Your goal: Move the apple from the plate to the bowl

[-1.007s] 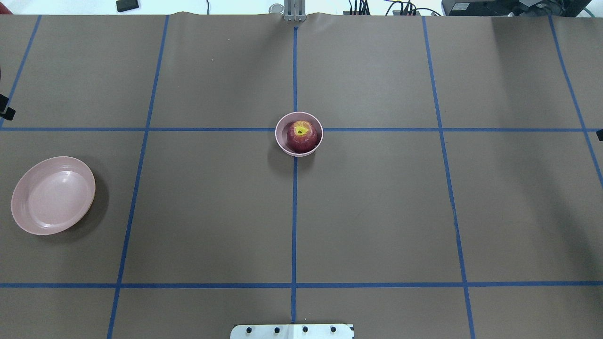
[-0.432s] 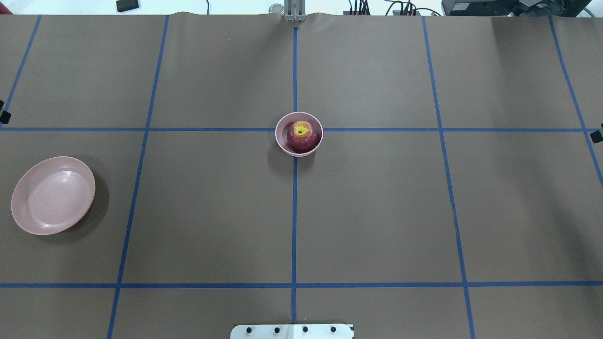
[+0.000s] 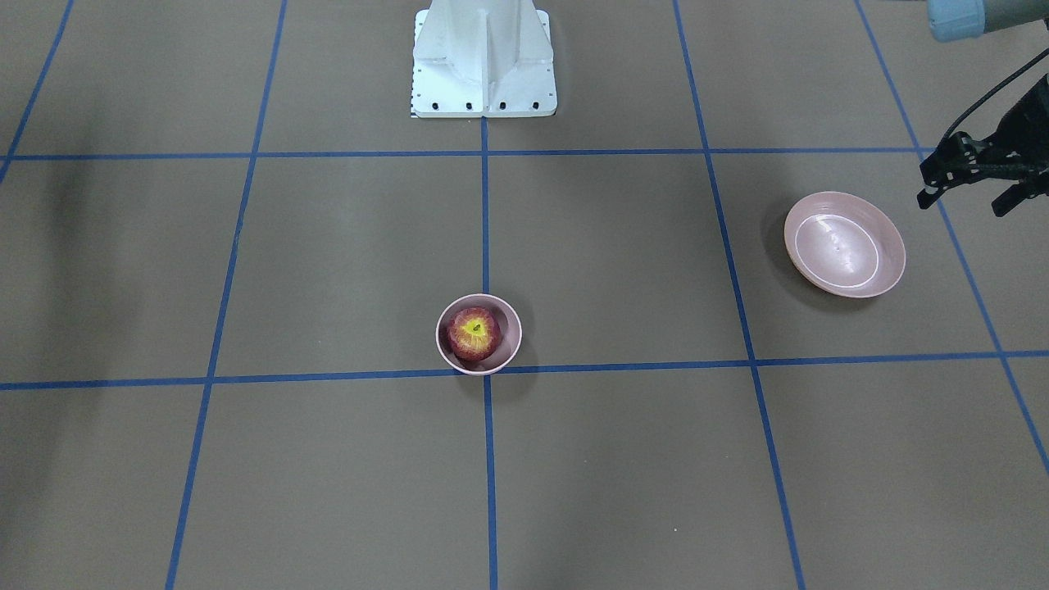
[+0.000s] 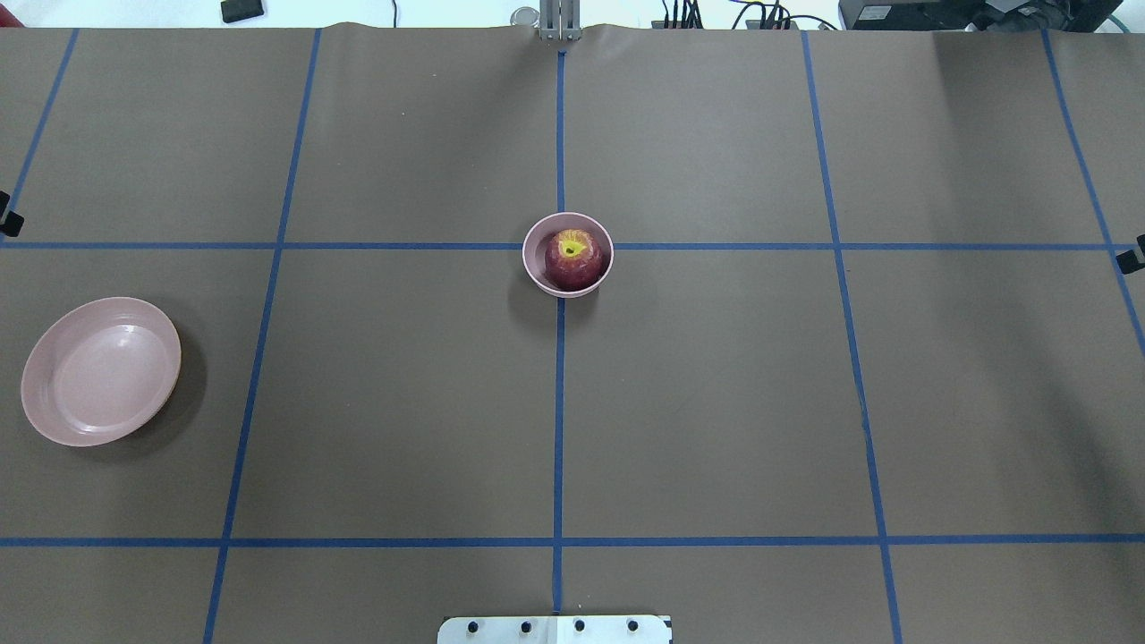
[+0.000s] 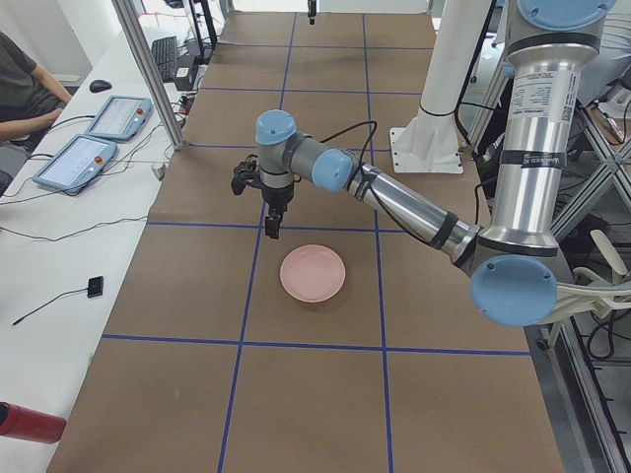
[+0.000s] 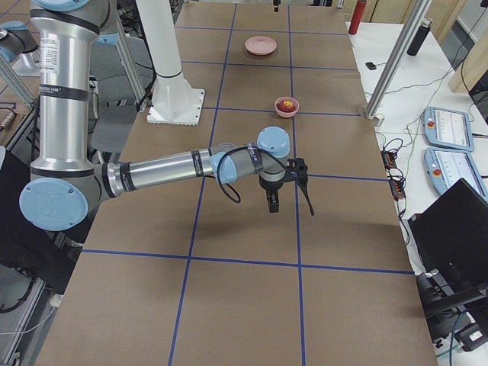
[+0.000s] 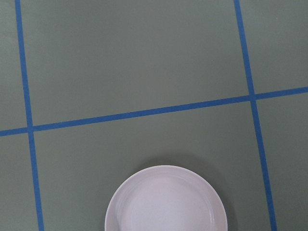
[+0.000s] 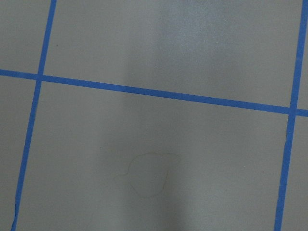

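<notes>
The apple (image 4: 573, 259) is sitting in the bowl (image 4: 532, 259), stem end up with the yellow-green patch showing, and it pretty much fills the thing. The bowl is smack in the middle of the tabletop (image 4: 716, 402), right where two of the blue tape lines (image 4: 716, 246) cross. The plate (image 4: 101, 371) is way off to the left, well apart from the bowl, and sits empty, just the glossy ring inside. The left arm (image 5: 394, 202) reaches out over that left end, and the left jaws hang above the tabletop near the plate, on its far-left side, not touching it. From the front camera they look spread apart with nothing between them. The left wrist camera looks straight down and catches part of the plate at the bottom of its picture. The right arm (image 6: 160, 169) is out over the right end, well apart from the bowl, right jaws pointing down over bare brown paper. Honestly can't tell whether those are parted or closed.
</notes>
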